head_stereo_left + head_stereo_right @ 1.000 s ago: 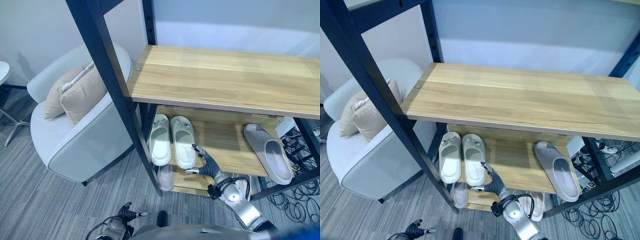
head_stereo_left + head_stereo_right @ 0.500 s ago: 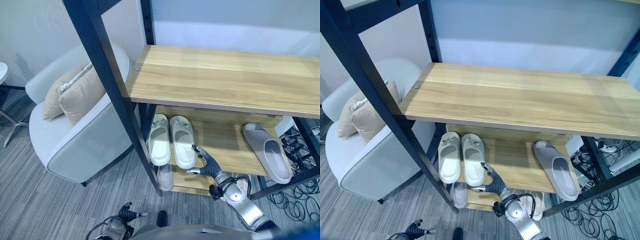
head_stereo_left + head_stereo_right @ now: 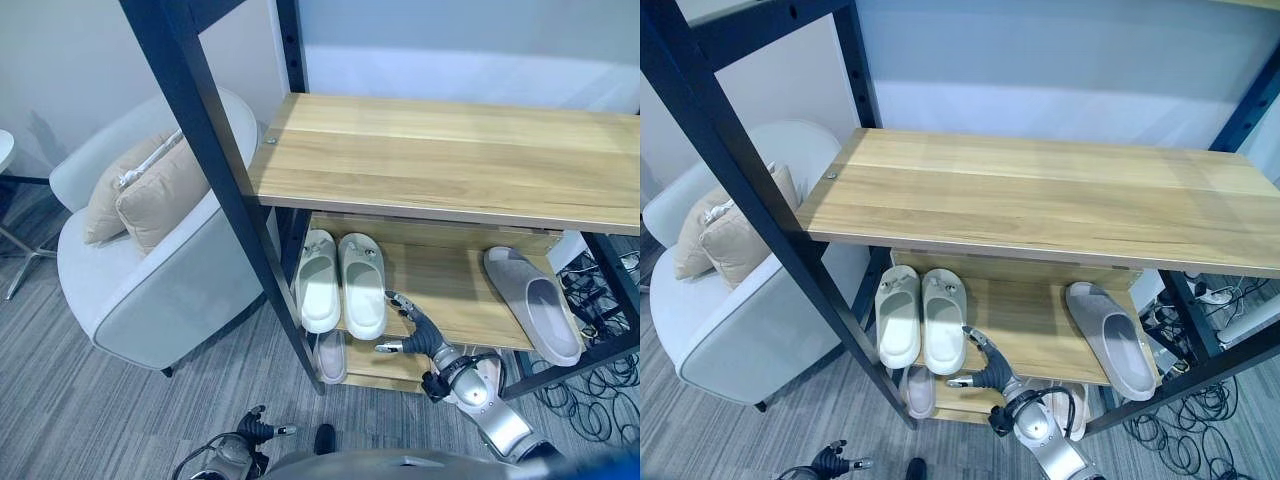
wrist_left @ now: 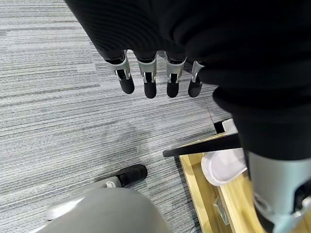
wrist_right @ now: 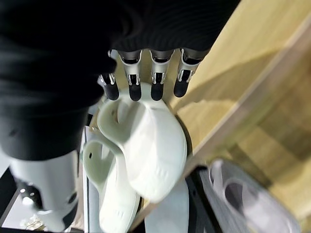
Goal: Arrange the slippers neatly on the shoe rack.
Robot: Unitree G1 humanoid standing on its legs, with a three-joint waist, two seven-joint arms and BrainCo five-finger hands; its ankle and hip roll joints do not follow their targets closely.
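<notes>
Right hand (image 3: pixel 425 340) reached forward and up from lower right, arm extended — fingers (image 5: pixel 151 90) straight, spread slightly, thumb out to the side, holding nothing. Left hand (image 3: pixel 255 430) low at bottom left, hanging down — fingers (image 4: pixel 149 87) straight, relaxed, nothing held.

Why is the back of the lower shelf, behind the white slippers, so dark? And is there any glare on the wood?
Left eye view: the upper shelf overhangs the lower shelf and shades its back strip behind the white slippers; its front is evenly lit. Right eye view: the upper shelf has a soft pale sheen, no harsh glare.
</notes>
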